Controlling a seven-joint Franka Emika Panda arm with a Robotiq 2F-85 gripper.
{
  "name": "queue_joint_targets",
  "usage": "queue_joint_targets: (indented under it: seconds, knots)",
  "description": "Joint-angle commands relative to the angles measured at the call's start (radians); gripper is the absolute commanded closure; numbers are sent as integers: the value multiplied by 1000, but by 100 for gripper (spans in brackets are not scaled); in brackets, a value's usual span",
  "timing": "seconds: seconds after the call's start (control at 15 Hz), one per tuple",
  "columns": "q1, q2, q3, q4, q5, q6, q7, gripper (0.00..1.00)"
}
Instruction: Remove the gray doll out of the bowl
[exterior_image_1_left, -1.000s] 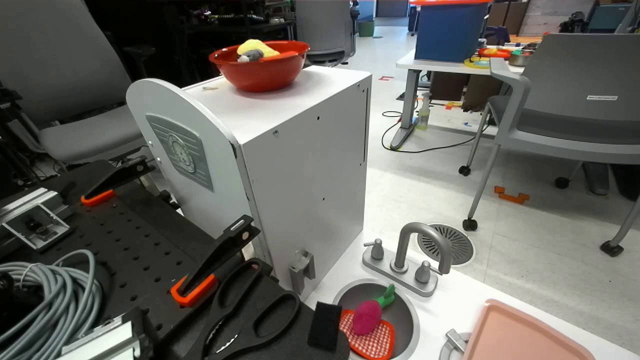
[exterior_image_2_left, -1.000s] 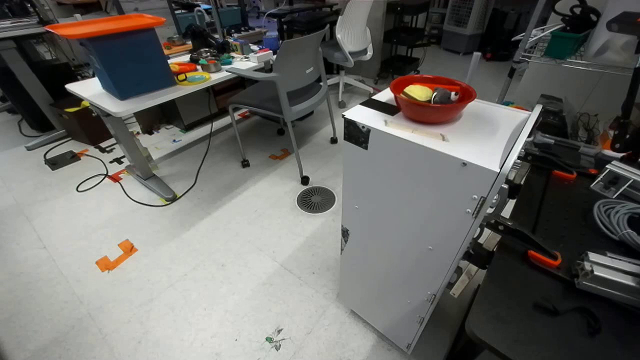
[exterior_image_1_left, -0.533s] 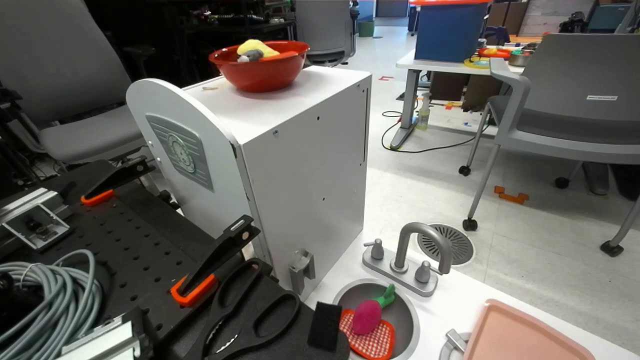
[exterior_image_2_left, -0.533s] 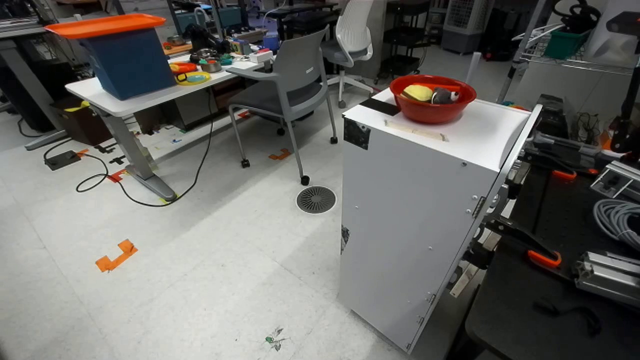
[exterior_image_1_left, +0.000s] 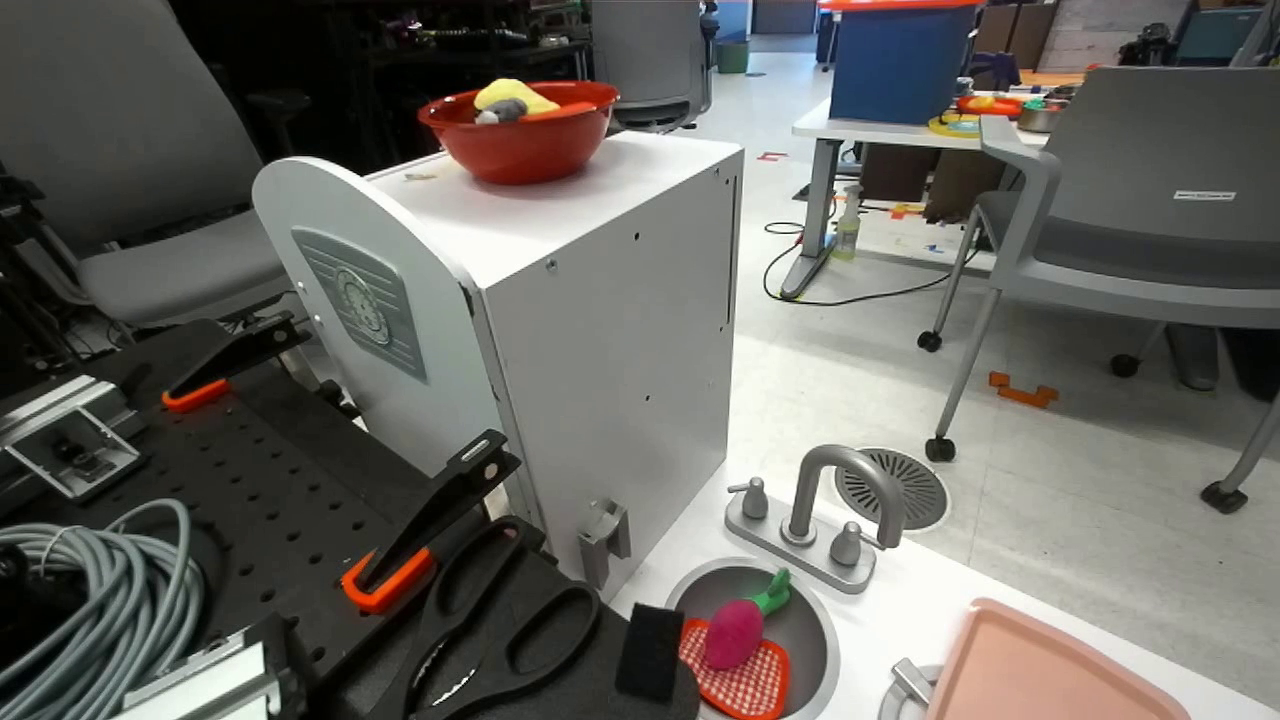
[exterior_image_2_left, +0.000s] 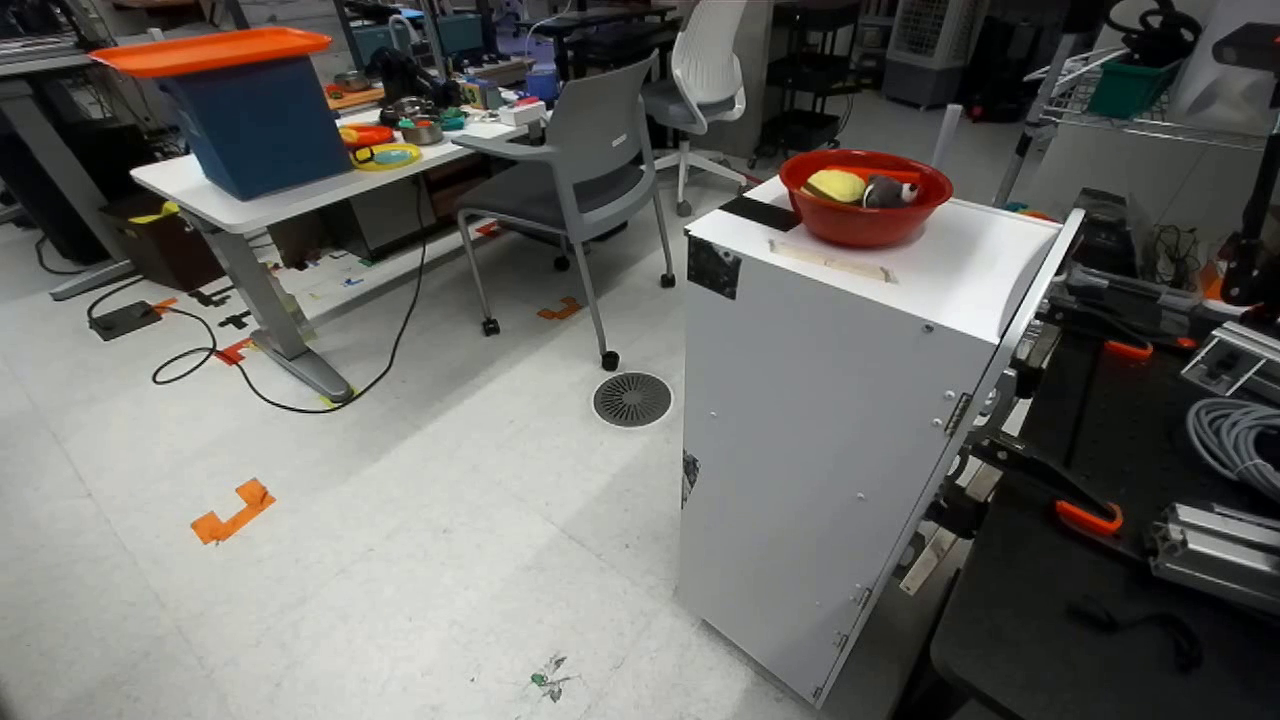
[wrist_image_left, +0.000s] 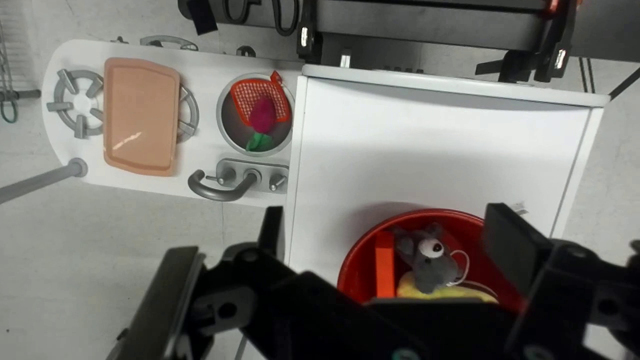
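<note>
The doll (wrist_image_left: 434, 272) lies inside the bowl (exterior_image_2_left: 865, 228), which stands on the white cabinet (wrist_image_left: 440, 150). The jaws stand wide apart with nothing gripped; this looks like the approach, the grasp not yet made. In the wrist view the doll appears between the jaws, nearer the one that overlaps the bowl; the other falls outside the bowl's rim. So the coming move probably calls for centring on the doll, then reaching down into the bowl. The doll is stubby, but its long axis seems to run toward the bowl's rim by the cabinet's raised edge, roughly across the line on which the jaws would meet. An orange bar (wrist_image_left: 385, 265) inside the bowl, just beside the doll, could block a jaw.

The jaws' own bulk hides one side of the bowl and part of the yellow toy (wrist_image_left: 457, 293); whether the doll rests on that toy I cannot tell. In both exterior views the bowl's wall hides the doll's underside, and the jaws cannot be made out, so their height above the bowl is uncertain.
</note>
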Motion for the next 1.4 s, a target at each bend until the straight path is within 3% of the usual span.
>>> queue_joint_targets:
  seconds: [0.0,0.33,1.33]
  knots:
    - [33,6,-30,-12,80,57,-157,0]
    - [42,8,-53,-11,180,43,-298,0]
    - [33,8,-43,-14,151,35,-272,0]
